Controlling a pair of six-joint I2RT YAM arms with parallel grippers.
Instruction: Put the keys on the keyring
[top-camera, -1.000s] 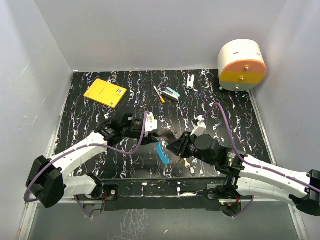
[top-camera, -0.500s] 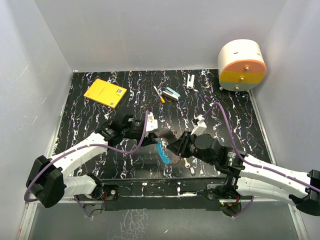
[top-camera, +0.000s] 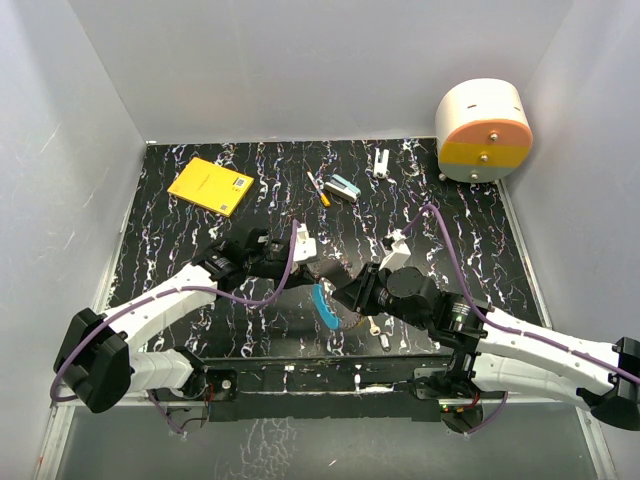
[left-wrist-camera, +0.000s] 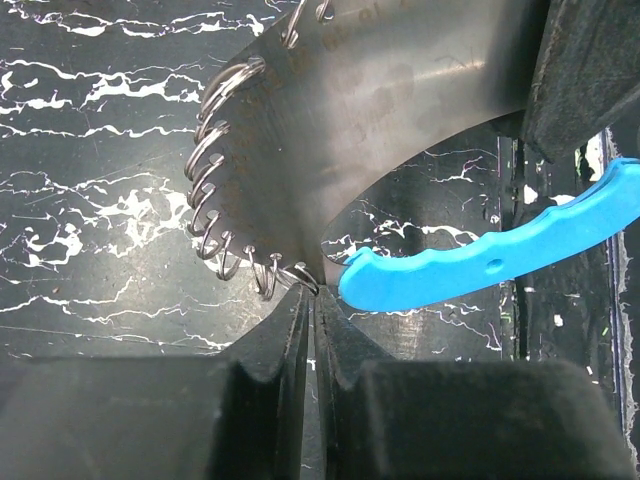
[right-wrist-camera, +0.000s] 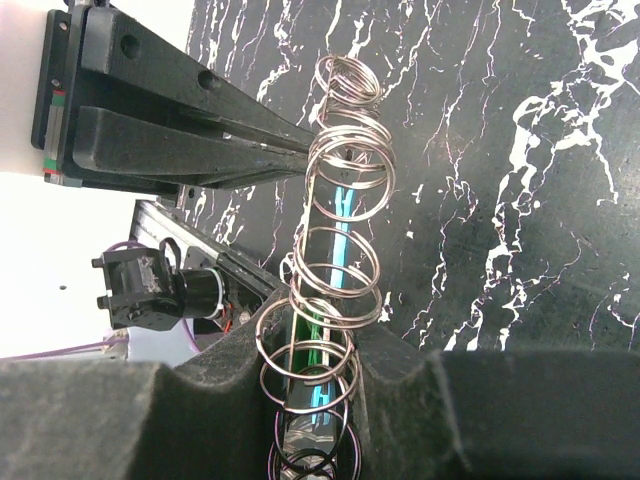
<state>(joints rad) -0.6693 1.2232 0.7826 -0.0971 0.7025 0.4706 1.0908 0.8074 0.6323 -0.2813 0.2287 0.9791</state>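
The keyring is clamped in the right claw over the tabletop, its wire end pinched by the closed left claw.

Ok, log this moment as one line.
left gripper shut at keyring loops | right gripper shut on keyring | keys loose on table

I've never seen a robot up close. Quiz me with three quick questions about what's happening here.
1. True or false: the left claw is shut.
2. What colour is the plastic arc on the keyring? A red, B blue, C green.
3. Fill in: the yellow notebook lies far back on the robot's ____ side.

Key: 1 true; 2 B; 3 left.
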